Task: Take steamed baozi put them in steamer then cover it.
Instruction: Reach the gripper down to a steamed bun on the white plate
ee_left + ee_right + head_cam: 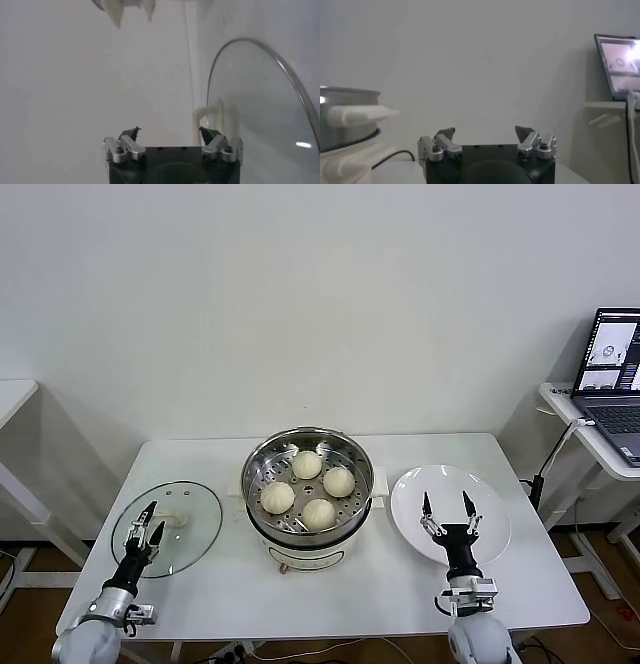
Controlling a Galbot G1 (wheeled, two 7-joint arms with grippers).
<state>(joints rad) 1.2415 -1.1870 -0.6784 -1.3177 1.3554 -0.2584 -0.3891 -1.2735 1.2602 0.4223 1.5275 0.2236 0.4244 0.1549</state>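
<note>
On the bench's left, the left pincer point(148, 518) hovers wide open, empty, over the glass cover point(190, 546). Four baozi point(307, 465) already sit in the steamer point(262, 474). Right pincer point(447, 509) gapes empty over the plate point(495, 514). That slick handle point(176, 521) could slip mid-lift.

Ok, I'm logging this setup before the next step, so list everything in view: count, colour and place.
baozi: four, cream-white, on the perforated tray inside the steamer
steamer: one, shiny steel with white base and handles, table centre
cover: one, clear glass with cream handle, flat on the table on the robot's left of the steamer
plate: one, white, nothing on it, on the robot's right of the steamer
table: one, white
laptop: one, dark, screen lit, on a side desk at far right
left gripper: open, over the cover's near edge
right gripper: open, over the plate's near part
</note>
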